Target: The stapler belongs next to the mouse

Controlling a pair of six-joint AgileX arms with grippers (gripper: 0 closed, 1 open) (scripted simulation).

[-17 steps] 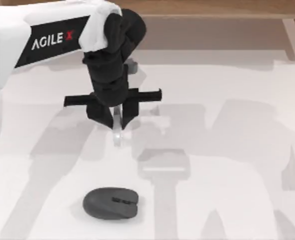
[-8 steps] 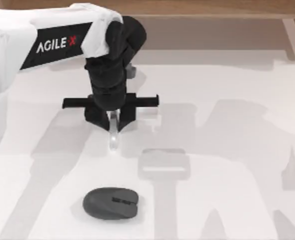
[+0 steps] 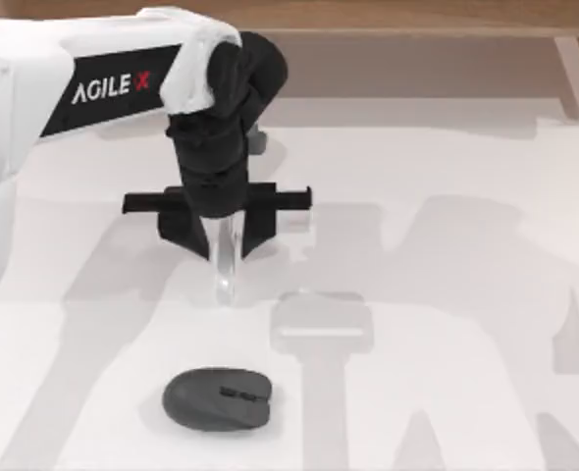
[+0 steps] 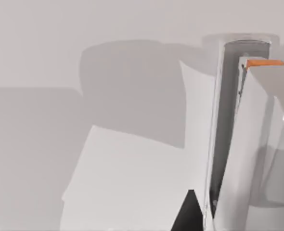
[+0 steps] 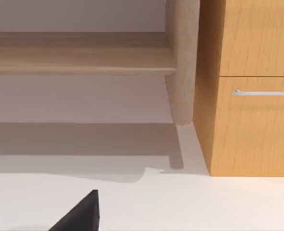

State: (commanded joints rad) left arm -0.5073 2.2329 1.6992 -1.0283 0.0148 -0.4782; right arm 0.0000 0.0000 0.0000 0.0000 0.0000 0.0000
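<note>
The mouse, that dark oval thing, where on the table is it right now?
In the top view the mouse lies on the white table near its front edge, left of centre, with the left gripper hanging farther back.

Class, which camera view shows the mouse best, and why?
The top view: the whole dark grey mouse lies unobstructed on the table, nearer the camera than the left gripper letting go of the stapler. Both wrist views face elsewhere.

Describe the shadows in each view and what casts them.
Top view: the left gripper opened around the white stapler throws a blocky grey shadow onto the table, right of it and above the mouse; fainter arm shadows streak the surface. Left wrist view: broad soft shadows on the table beside the stapler. Right wrist view: a shadow band crosses the floor by the wooden cabinet.
</note>
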